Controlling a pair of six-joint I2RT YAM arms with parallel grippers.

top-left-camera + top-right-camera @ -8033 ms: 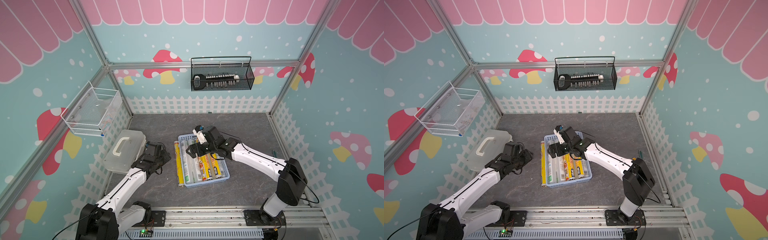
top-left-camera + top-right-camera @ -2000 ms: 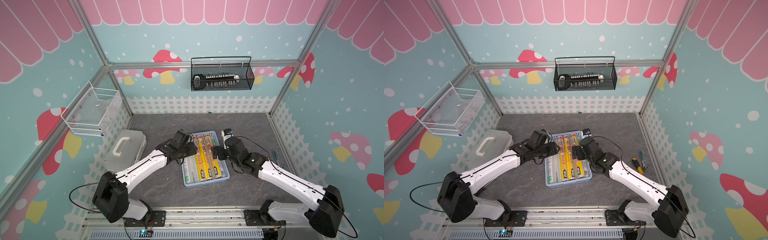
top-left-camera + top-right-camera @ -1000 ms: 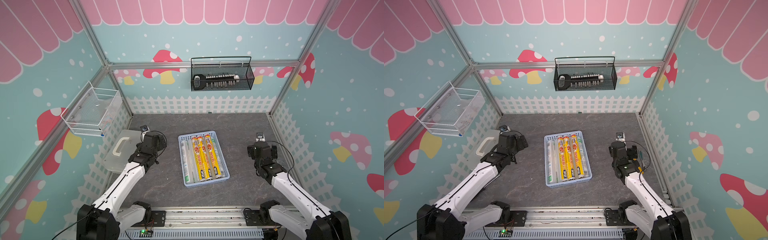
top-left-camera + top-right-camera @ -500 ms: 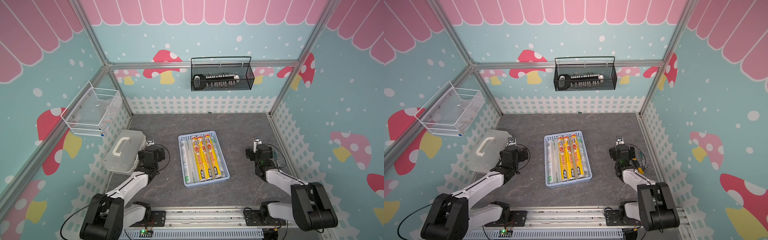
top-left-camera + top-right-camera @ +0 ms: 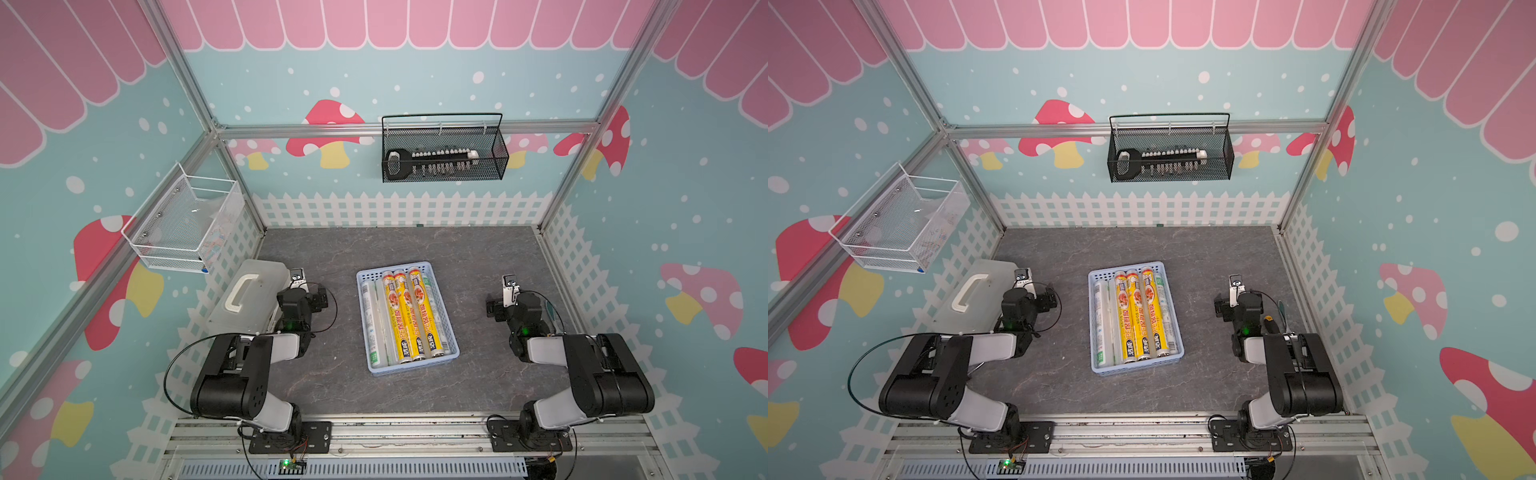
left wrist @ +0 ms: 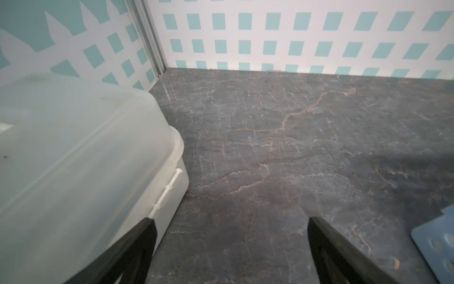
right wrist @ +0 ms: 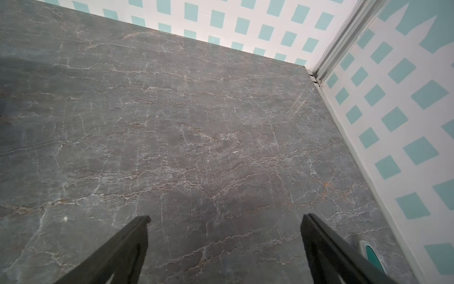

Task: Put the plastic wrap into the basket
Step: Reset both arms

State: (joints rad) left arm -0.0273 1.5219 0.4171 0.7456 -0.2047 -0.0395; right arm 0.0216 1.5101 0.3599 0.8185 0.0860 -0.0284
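Note:
The light blue basket (image 5: 415, 369) (image 5: 1138, 368) sits mid-table in both top views. Several rolls of plastic wrap lie side by side inside it: yellow-labelled ones (image 5: 409, 316) (image 5: 1138, 316) in the middle, white ones (image 5: 372, 322) at the sides. My left gripper (image 5: 309, 296) (image 6: 229, 221) is open and empty over bare table, left of the basket and next to a lidded box. A basket corner (image 6: 437, 241) shows in the left wrist view. My right gripper (image 5: 505, 305) (image 7: 226, 217) is open and empty, right of the basket, near the right wall.
A translucent lidded box (image 5: 249, 297) (image 6: 73, 159) stands by the left wall. A black wire basket (image 5: 442, 151) with a tool set hangs on the back wall. A white wire basket (image 5: 187, 226) hangs on the left wall. Small tools (image 5: 1273, 318) (image 7: 372, 255) lie by the right wall.
Both arms have drawn back from the basket and folded down at their own sides. The grippers stay open and empty. The yellow roll that lay beside the basket is now in it.

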